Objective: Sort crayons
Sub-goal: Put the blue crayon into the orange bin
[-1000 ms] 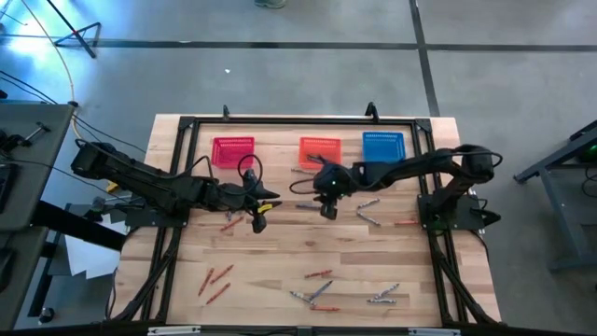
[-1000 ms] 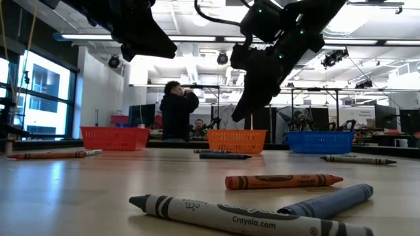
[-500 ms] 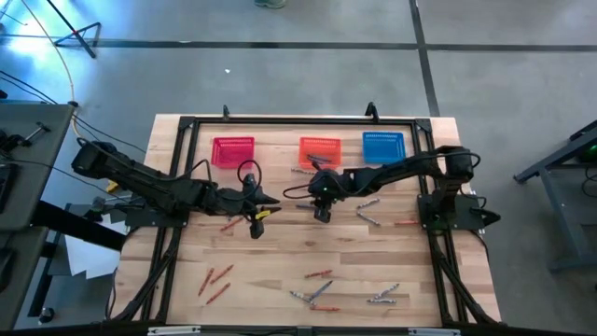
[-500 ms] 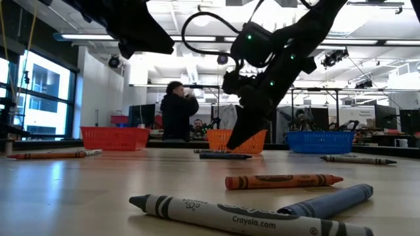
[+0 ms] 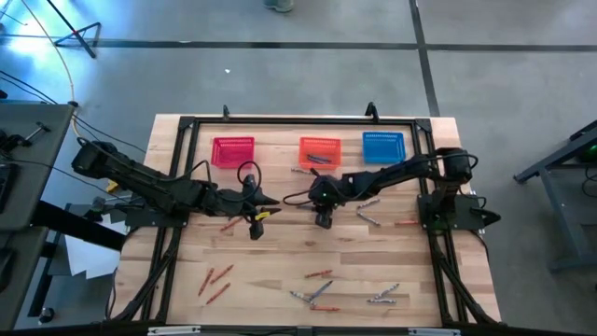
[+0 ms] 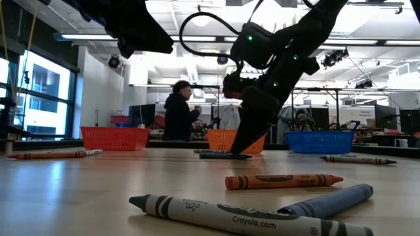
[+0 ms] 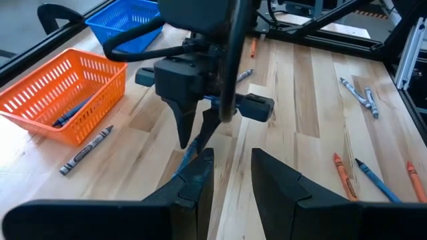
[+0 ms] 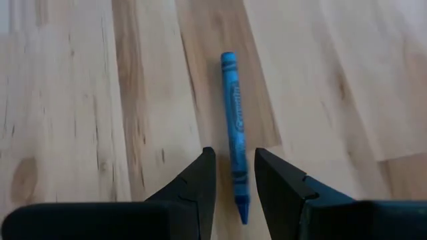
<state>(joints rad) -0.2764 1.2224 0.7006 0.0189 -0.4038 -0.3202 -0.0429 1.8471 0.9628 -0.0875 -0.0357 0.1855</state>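
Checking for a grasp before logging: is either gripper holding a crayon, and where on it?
Nothing is held. The right gripper stands open astride the blue crayon on the table; the left gripper is open and empty.

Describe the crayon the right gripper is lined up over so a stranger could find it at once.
Start at the orange basket in the back row's middle. Just in front of it the right gripper hangs open over the wooden table. The blue crayon lies alone between its fingers, with no other crayon touching it.

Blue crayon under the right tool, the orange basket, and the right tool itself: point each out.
blue crayon (image 8: 234,127), right wrist view, middle of its paper wrapper.
orange basket (image 7: 40,87), left wrist view, its near mesh wall.
right tool (image 8: 233,175), right wrist view, midway between its fingertips, which straddle the crayon.
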